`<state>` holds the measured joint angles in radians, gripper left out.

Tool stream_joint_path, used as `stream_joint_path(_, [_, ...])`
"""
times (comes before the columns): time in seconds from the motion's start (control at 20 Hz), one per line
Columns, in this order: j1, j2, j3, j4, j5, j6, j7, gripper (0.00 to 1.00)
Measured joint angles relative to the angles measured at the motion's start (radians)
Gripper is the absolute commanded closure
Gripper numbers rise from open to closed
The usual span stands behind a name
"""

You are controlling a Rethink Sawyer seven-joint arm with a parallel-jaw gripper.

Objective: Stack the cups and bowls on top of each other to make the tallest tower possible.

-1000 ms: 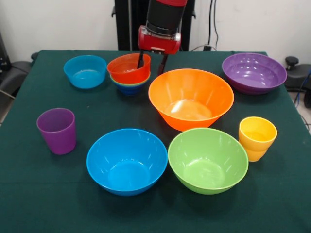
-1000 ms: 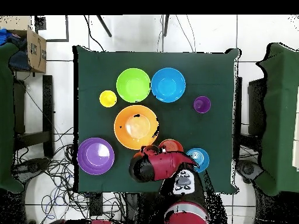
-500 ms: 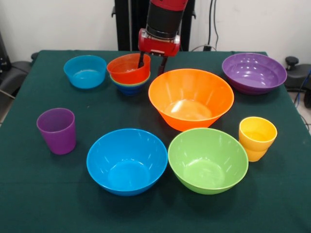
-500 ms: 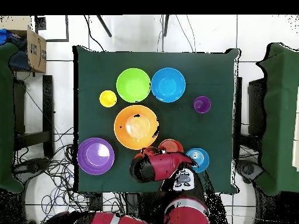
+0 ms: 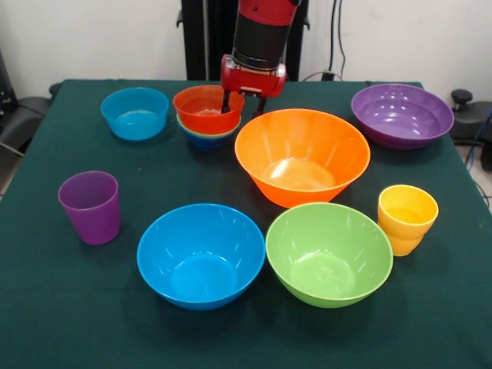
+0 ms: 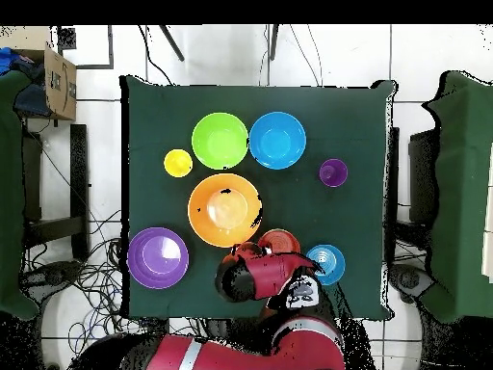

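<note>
My gripper (image 5: 244,103) hangs open at the right rim of the small red-orange bowl (image 5: 204,110), which sits level on top of the tower (image 5: 206,135), nested in a small green and a small dark blue bowl. One finger is inside that rim, the other outside it. The small light blue bowl (image 5: 135,112) stands to the left. The large orange bowl (image 5: 301,156), large blue bowl (image 5: 201,254), large green bowl (image 5: 328,252) and wide purple bowl (image 5: 401,114) stand apart. The purple cup (image 5: 90,206) and yellow cup (image 5: 407,217) stand upright. In the overhead view the arm (image 6: 255,275) covers the gripper.
The green table (image 5: 46,307) ends close behind the tower. The large orange bowl's rim is close to my gripper's right side. A cardboard box (image 6: 58,85) sits off the table in the overhead view.
The red-orange bowl was tilted in the stack and now sits level. My gripper has moved down slightly and shifted a little to the right.
</note>
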<state>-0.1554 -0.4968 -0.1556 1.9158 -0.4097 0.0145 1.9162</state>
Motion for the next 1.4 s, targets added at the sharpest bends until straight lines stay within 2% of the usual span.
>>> stream_joint_path(0.75, [-0.003, -0.003, 0.0, -0.001, 0.0, -0.02, 0.0, 0.0])
stream_joint_path(1.05, [-0.008, -0.043, 0.001, -0.001, 0.0, -0.007, 0.0, 0.0])
stream_joint_path(1.4, [-0.022, -0.114, 0.003, -0.001, 0.0, 0.053, 0.0, 0.0])
